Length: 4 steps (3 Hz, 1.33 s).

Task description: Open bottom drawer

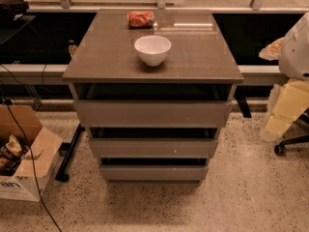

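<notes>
Drawers in a stepped stack beneath a laden tabletop

Camera view: a grey-brown, flat-topped drawer cabinet [193, 57] stands on a speckled stone-look floor [251, 197], seen from above and in front. On its top rest a round white bowl [152, 49], near the middle, and a crumpled red-orange packet [140, 19], well behind the bowl by the far edge. Three flat, handleless grey fronts step down below the top: the widest, tallest drawer front [152, 114], the mid-sized drawer front [152, 148] and, lowest of all, the narrow bottom drawer [152, 172], just above the floor. A dark slot separates each front from the one above, and only the flat front of the bottom drawer shows. To the left, an open brown cardboard box [24, 158] sits on the floor, with a thin black cable [29, 153] trailing across it. At the right edge, a white rounded casing [295, 47] hangs above a pale yellow panel [285, 108]. This is the gripper, fully open and holding nothing.
</notes>
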Tool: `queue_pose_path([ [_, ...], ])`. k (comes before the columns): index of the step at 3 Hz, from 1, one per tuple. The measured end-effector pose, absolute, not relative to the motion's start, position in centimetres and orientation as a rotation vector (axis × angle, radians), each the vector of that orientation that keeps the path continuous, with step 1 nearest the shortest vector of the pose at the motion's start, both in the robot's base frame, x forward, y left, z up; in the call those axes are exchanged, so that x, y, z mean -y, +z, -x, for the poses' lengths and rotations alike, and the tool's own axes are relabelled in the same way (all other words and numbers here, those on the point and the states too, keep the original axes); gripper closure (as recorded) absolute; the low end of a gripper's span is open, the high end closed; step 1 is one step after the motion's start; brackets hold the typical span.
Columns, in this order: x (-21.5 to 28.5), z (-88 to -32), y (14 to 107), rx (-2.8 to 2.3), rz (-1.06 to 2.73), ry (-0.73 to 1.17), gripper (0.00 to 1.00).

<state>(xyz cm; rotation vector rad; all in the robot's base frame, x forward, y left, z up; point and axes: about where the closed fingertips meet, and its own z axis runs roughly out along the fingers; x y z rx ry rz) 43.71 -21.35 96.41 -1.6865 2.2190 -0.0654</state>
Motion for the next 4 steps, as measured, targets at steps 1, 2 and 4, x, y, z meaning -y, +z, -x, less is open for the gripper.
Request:
queue_pose_path([
  [1,21.3,-44.2,93.8,-2.191,1.661,0.009,0.00],
  [2,21.3,-45.4,90.9,-2.161,1.611,0.092,0.00],
  [4,20.9,-45.6,89.7,-2.198,1.580,0.040,0.00],
])
